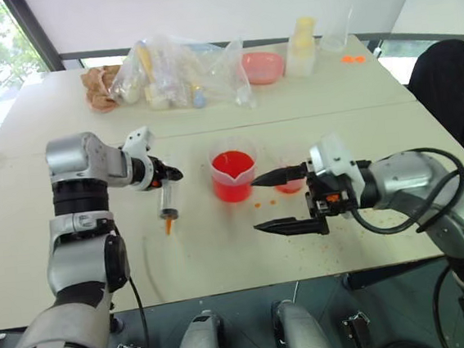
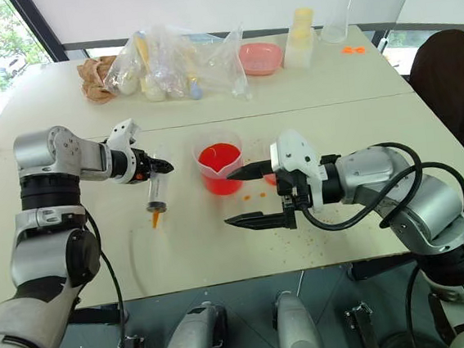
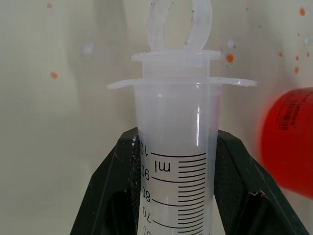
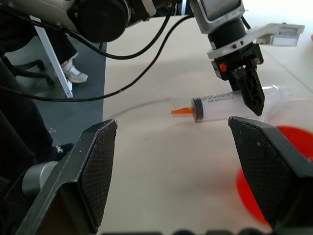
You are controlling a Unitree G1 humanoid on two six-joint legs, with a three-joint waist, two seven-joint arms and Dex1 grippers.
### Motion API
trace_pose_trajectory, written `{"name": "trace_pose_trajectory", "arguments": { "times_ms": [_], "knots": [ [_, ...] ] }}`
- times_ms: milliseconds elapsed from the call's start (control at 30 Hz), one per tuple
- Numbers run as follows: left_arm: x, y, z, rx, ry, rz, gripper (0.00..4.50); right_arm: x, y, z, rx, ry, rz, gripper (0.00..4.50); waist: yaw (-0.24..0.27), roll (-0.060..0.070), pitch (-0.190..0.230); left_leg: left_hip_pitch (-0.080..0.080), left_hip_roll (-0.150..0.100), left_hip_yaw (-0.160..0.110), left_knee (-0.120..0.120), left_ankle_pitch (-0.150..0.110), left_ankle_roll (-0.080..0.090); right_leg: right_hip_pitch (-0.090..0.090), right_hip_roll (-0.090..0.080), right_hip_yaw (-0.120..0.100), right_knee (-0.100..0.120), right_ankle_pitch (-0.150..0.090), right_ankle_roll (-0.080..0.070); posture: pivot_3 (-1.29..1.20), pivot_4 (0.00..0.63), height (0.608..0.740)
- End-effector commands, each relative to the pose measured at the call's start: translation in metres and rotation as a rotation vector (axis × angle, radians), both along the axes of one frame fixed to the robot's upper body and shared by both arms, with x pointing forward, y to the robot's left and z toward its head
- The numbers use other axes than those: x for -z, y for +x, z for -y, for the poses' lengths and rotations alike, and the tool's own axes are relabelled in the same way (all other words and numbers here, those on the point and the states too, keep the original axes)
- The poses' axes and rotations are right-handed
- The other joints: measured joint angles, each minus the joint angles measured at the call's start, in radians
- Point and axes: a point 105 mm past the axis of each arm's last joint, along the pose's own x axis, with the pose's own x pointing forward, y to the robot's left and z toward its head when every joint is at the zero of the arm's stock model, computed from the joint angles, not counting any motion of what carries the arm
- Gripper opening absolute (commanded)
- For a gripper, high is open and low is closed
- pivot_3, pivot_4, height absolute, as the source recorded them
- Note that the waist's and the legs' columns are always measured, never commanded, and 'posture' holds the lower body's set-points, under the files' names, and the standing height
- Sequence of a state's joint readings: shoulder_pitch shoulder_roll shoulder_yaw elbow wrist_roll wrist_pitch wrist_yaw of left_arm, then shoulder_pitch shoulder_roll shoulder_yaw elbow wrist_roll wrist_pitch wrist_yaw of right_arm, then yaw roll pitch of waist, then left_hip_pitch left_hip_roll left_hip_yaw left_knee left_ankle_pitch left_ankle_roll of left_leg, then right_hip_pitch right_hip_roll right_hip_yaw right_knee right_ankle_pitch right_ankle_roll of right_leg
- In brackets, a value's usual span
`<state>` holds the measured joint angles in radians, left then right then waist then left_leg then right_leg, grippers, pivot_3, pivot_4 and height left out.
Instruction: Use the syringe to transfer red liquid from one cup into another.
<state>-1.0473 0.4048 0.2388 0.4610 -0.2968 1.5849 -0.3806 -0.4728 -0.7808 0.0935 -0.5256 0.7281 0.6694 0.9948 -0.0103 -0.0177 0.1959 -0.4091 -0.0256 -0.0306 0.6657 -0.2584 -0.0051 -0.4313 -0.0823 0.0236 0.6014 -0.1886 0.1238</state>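
My left gripper (image 1: 169,177) is shut on the upper barrel of the clear syringe (image 1: 167,203). The syringe hangs tilted, its orange tip (image 1: 168,226) pointing down at the table left of the cups. Its black seal sits near the tip and the barrel looks empty. The larger spouted cup (image 1: 233,175) holds the red liquid (image 1: 231,161) at mid-table. My right gripper (image 1: 256,206) is open and points left, just right of that cup, with nothing between its fingers. Its upper finger partly covers the smaller cup (image 1: 291,187). The right wrist view shows the syringe (image 4: 230,103) beyond the open fingers.
Clear plastic bags (image 1: 177,72), a brown cloth (image 1: 101,89), a pink bowl (image 1: 261,67) and a pale stacked container (image 1: 302,45) line the far side of the table. A person in dark clothes (image 1: 449,79) sits at the right. Orange droplets (image 1: 264,205) dot the table near the cups.
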Motion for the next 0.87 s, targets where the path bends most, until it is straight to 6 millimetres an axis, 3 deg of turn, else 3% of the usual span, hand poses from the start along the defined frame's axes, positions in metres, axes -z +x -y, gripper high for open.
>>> {"name": "trace_pose_trajectory", "arguments": {
  "times_ms": [33,200,267,400,533,633,800,867],
  "knots": [
    [-0.008,0.000,0.000,-0.010,-0.014,0.037,1.93,-0.004,-0.003,-0.001,-0.004,0.010,0.036,3.83,0.000,0.000,0.000,0.000,0.000,0.000,0.000,0.000,0.000,0.000,0.000,0.000,0.000,0.000,0.000,0.00,0.150,0.740],
    [-0.009,0.000,0.000,-0.018,-0.002,0.046,4.01,0.001,0.000,0.001,0.020,-0.002,0.032,3.85,0.001,0.000,0.000,0.000,0.000,0.000,0.000,0.000,-0.001,0.000,0.000,0.000,0.000,0.000,0.000,0.00,0.150,0.740],
    [-0.009,0.001,-0.003,-0.020,0.028,0.062,4.46,0.003,0.001,0.003,0.032,-0.008,0.031,3.85,0.000,0.000,0.000,0.000,0.000,0.000,0.000,0.000,-0.001,0.000,0.000,0.000,0.000,0.000,0.000,0.00,0.150,0.740],
    [-0.027,0.007,-0.008,-0.011,0.057,0.220,4.46,0.005,0.005,0.009,0.070,-0.014,0.031,3.85,-0.001,0.000,0.000,0.001,0.000,0.000,0.000,0.000,-0.001,0.000,0.000,0.000,0.001,0.000,0.000,0.00,0.150,0.740],
    [-0.089,0.016,-0.026,-0.078,0.129,0.784,4.46,0.000,0.012,0.027,0.172,0.015,0.031,3.85,0.001,0.000,0.000,0.000,0.003,-0.001,-0.001,0.001,-0.003,-0.001,-0.002,0.001,0.001,0.000,-0.001,0.00,0.150,0.740],
    [-0.106,0.004,-0.040,-0.085,0.062,0.937,4.46,-0.007,0.022,0.047,0.306,0.064,0.036,3.85,0.005,0.000,0.000,0.000,0.002,0.000,-0.002,0.002,-0.006,-0.002,-0.005,0.001,0.000,0.001,-0.001,0.00,0.150,0.740],
    [-0.110,-0.024,-0.059,-0.039,0.108,1.066,4.46,-0.015,0.037,0.091,0.569,0.195,0.027,3.85,0.005,0.000,-0.001,0.001,0.002,0.001,-0.002,0.002,-0.005,-0.001,-0.006,0.001,-0.001,0.001,-0.002,0.00,0.150,0.740],
    [-0.091,-0.042,-0.063,0.024,0.143,1.045,4.46,-0.020,0.035,0.112,0.677,0.233,0.041,3.85,0.006,0.000,-0.001,0.000,0.001,0.001,-0.002,0.002,-0.005,-0.001,-0.006,0.001,-0.001,0.001,-0.002,0.00,0.150,0.740]
  ]
}}
